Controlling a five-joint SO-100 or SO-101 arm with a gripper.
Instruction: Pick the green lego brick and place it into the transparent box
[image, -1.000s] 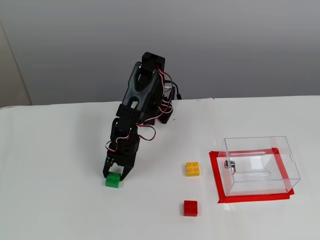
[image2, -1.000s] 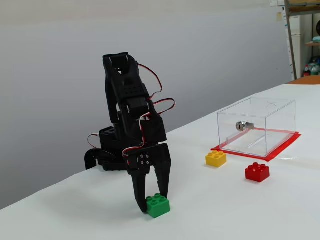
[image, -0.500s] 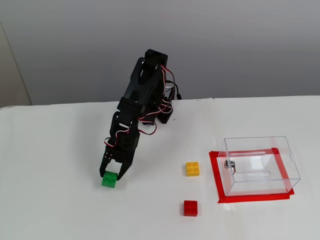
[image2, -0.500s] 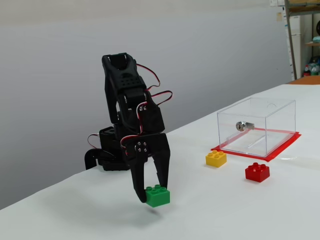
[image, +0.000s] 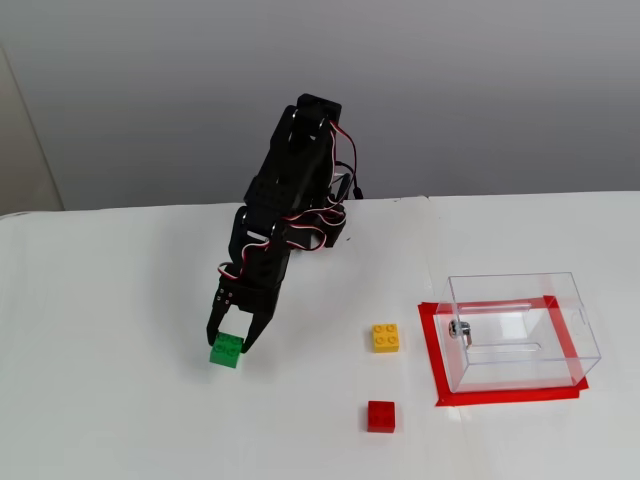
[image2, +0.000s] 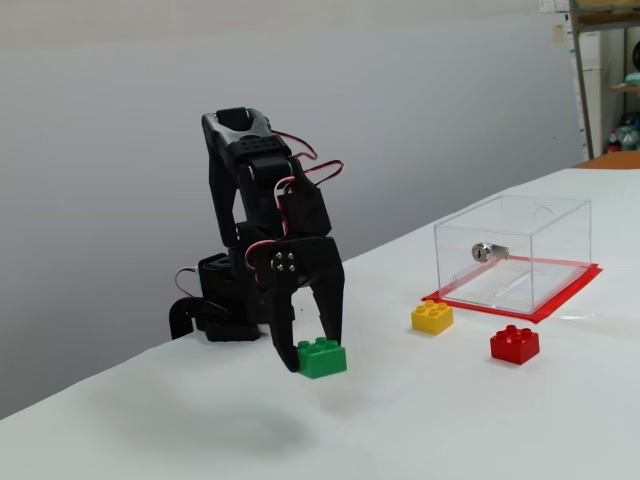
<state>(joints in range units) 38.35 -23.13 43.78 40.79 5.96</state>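
Both fixed views show the claw (image2: 314, 352) gripping the green lego brick (image2: 322, 358) above the table (image: 120, 420).

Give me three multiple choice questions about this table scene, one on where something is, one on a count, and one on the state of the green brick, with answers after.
1. Where does the transparent box stand?
A. on a rectangle of red tape
B. on top of the yellow brick
C. against the arm's base

2. How many lego bricks are in view?
A. two
B. three
C. five

3. What is the state of the green lego brick?
A. lying inside the box
B. resting loose on the table
C. held off the table between the fingers

Answers:
1. A, red tape frames the box's footprint in both fixed views.
2. B, the green one, a yellow brick and a red brick.
3. C, the gripper clamps it, and a shadow lies on the table below it.
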